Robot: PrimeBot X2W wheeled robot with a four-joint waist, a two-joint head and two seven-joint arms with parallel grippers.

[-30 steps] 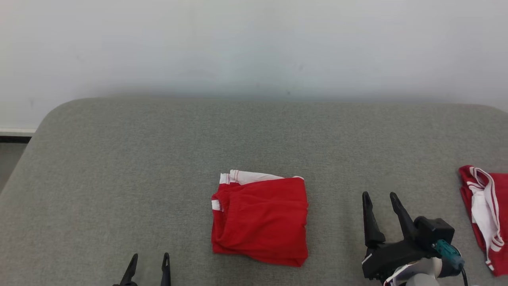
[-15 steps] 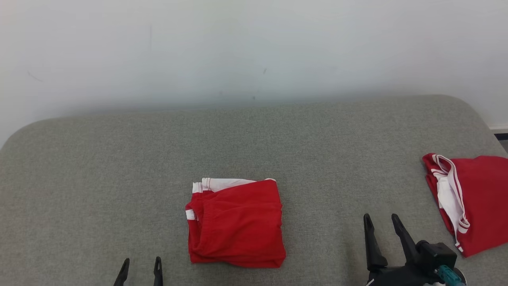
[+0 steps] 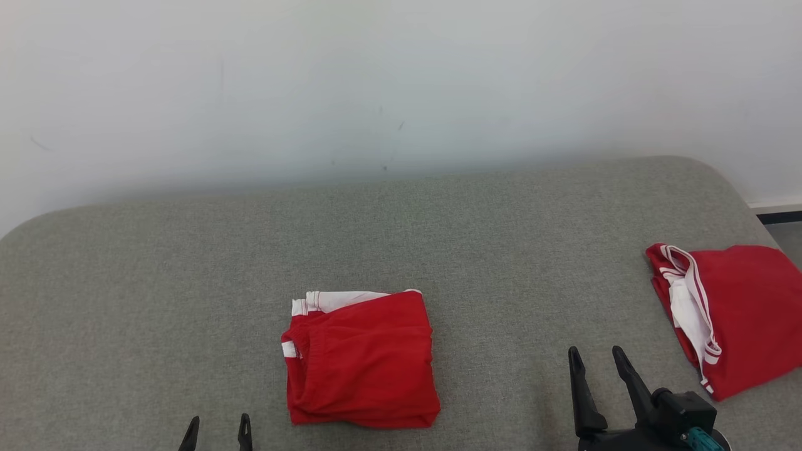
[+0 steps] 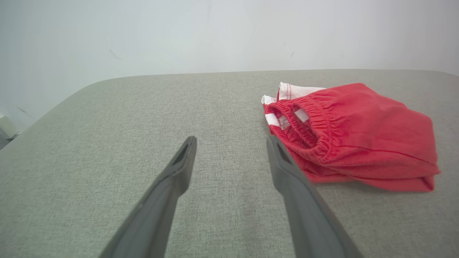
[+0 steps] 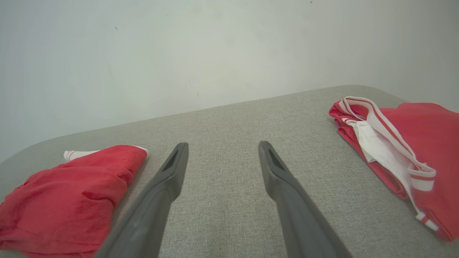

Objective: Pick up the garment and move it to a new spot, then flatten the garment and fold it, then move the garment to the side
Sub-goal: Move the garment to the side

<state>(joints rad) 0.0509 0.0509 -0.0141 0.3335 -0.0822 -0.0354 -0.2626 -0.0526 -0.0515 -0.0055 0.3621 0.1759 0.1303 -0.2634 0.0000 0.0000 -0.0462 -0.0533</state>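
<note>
You have 1 red garment (image 3: pixel 363 360) folded square near the front middle of the grey cushion (image 3: pixel 188 282), so folding looks done; moving it aside is what's left. A 2nd red garment (image 3: pixel 739 313) lies well apart at the right. Your left gripper (image 3: pixel 218 423) and right gripper (image 3: pixel 595 354) hover low, spread wide, holding nothing.
</note>
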